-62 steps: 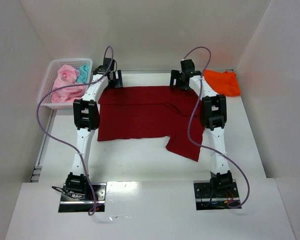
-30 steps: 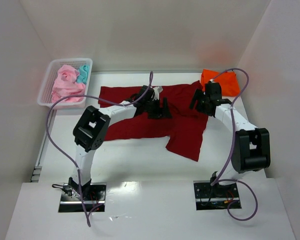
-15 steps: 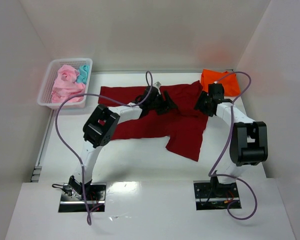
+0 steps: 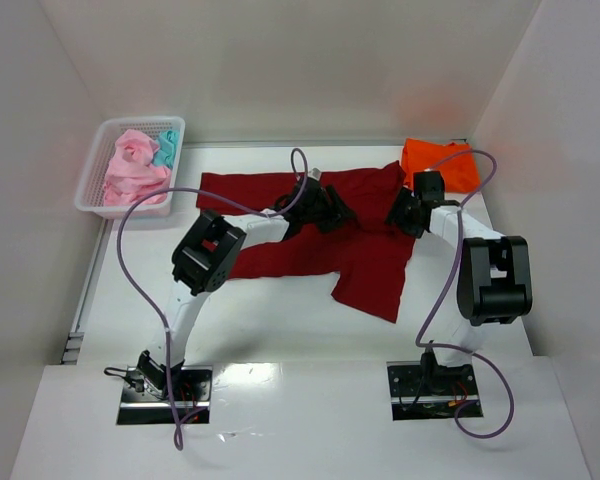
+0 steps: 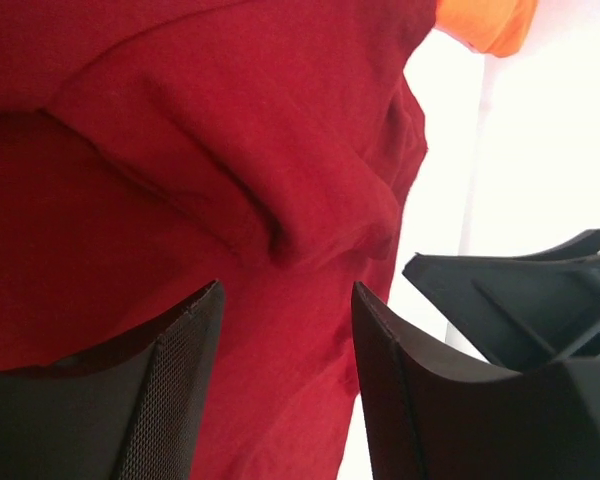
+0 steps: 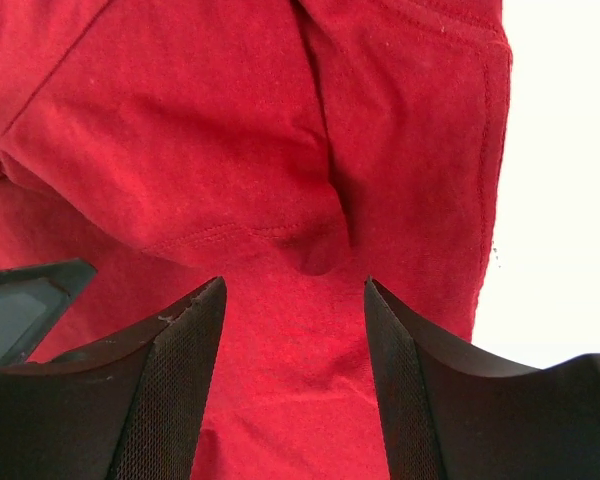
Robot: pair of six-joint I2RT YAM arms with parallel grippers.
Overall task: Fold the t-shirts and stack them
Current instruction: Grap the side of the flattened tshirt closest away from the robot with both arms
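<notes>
Nearest me, the dark red t-shirt (image 4: 270, 255) lies spread across the table (image 4: 280, 325), one flap trailing toward the arms' bases. Both arms reach in over its far right part. The left gripper (image 4: 333, 214) and right gripper (image 4: 399, 215) sit low on the cloth with jaws apart and a raised ridge of red fabric showing in each gap, so I'd guess they're lining up to pinch it for a fold. Beyond, the orange t-shirt (image 4: 445, 166) sits compact in the far right corner, probably where the stack begins. The pink shirts (image 4: 130, 168) and a teal shirt (image 4: 165, 150) are heaped in the basket (image 4: 90, 195) at far left, presumably unfolded.
</notes>
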